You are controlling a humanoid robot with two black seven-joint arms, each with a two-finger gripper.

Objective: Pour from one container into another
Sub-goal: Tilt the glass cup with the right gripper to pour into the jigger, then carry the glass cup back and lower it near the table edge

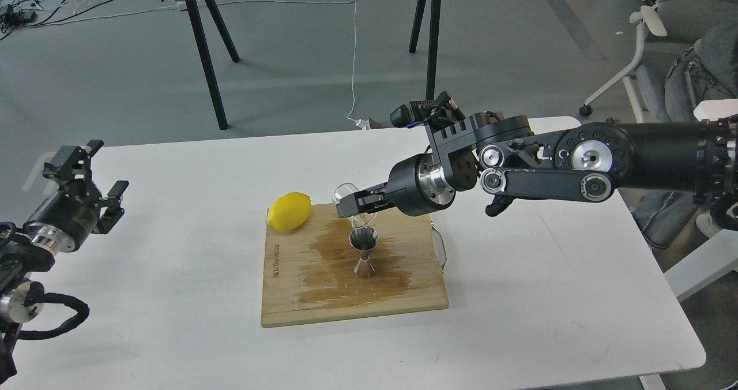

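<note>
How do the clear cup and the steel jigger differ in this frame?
The clear cup is transparent and hard to see; the jigger is shiny opaque steel. The cup is tipped over, held in the right end effector above the jigger; the jigger stands upright and free on the wet cutting board. The cup looks plain-sided; the jigger is hourglass-shaped. Both are small, roughly lemon sized or less.

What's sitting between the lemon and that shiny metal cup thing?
Nothing solid: in the head view, only wet, stained cutting board lies between the lemon and the jigger.

lemon (289, 210) yellow | jigger (364, 254) silver | board (300, 297) tan (dark wet stain)
</note>
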